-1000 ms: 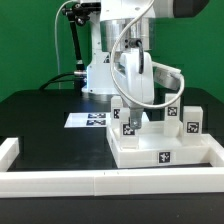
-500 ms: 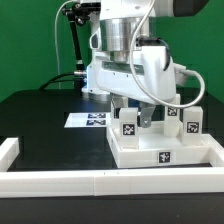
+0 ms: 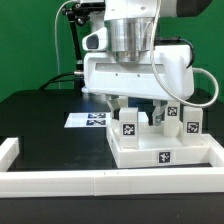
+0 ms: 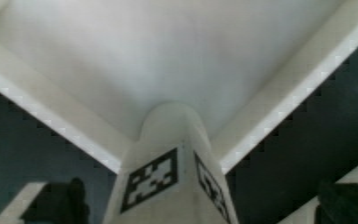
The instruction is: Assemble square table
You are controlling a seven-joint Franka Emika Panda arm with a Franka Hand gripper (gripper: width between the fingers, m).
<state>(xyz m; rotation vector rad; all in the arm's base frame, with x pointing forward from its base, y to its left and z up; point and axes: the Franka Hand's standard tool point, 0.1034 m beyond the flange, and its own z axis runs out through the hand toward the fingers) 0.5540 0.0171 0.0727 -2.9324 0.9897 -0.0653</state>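
Note:
The square table's white slab (image 3: 150, 152) lies on the black table at the exterior view's right, with its rim and a marker on its front face. Several white tagged leg blocks stand on it: one (image 3: 128, 125) in front under the hand, others (image 3: 192, 120) further right. My gripper (image 3: 140, 110) hangs low over the slab, open. In the wrist view a leg (image 4: 172, 160) stands upright between the dark fingers (image 4: 51, 200), with a gap on each side, and the slab (image 4: 176, 60) lies behind it. Nothing is gripped.
A long low white barrier wall (image 3: 100, 182) runs along the front and turns back at the exterior view's left (image 3: 10, 150). The marker board (image 3: 88, 120) lies flat left of the slab. The arm's base and cables (image 3: 85, 60) stand behind.
The hand has turned about its upright axis from narrow side to broad side facing the camera, staying over the same leg. The jaws opened a little wider.

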